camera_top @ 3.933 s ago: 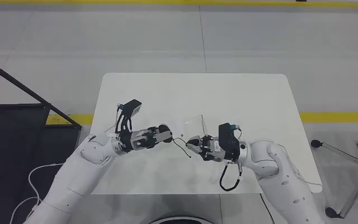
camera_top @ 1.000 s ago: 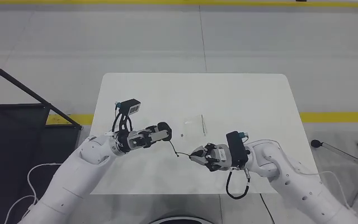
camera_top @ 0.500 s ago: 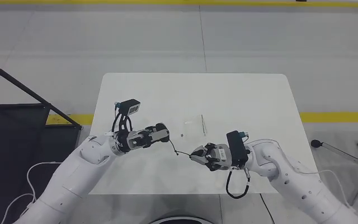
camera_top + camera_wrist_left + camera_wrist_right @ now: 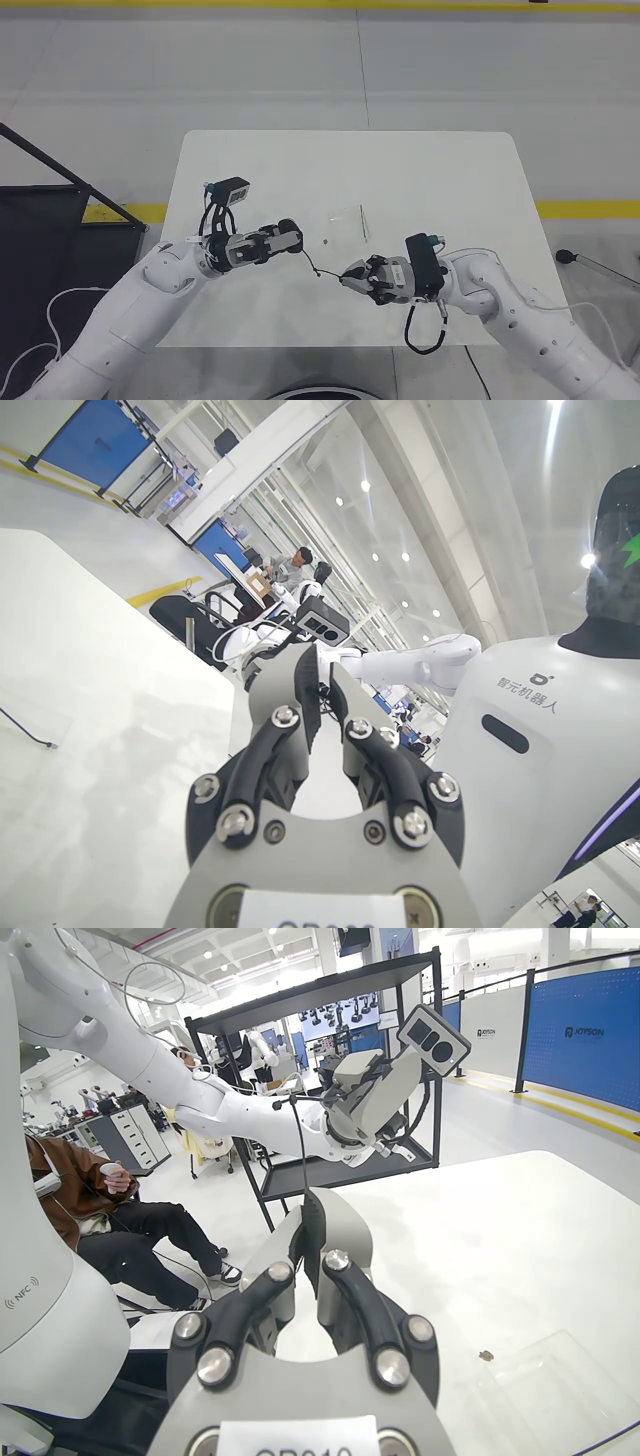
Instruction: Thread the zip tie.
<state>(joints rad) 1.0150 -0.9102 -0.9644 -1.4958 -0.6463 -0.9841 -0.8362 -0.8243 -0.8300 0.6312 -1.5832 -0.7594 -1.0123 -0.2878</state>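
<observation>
The zip tie (image 4: 312,266) hangs in the air between the two arms. It is above the near half of the tabletop (image 4: 450,170), roughly midway between its left and right edges. The right pincer (image 4: 347,276) is closed tight on one end, with the black strap squeezed between its ribbed pads. From there the strap rises, bends and reaches the left pincer (image 4: 297,241), whose fingers are partly open at the other end. A small blocky head sticks out near that pincer's fingertips; whether the strap passes through the head cannot be told. Each pincer carries a white label (image 4: 299,1438) on its base, with dark print cut off at the frame edge and not readable. Toward the tabletop's middle, beyond the tie, lies a clear plastic bag (image 4: 345,222) with a thin dark strip (image 4: 363,222) on it. A tiny brown speck (image 4: 326,240) sits just beside the bag. Bag, strip and speck lie flat on the tabletop, apart from the held tie.
</observation>
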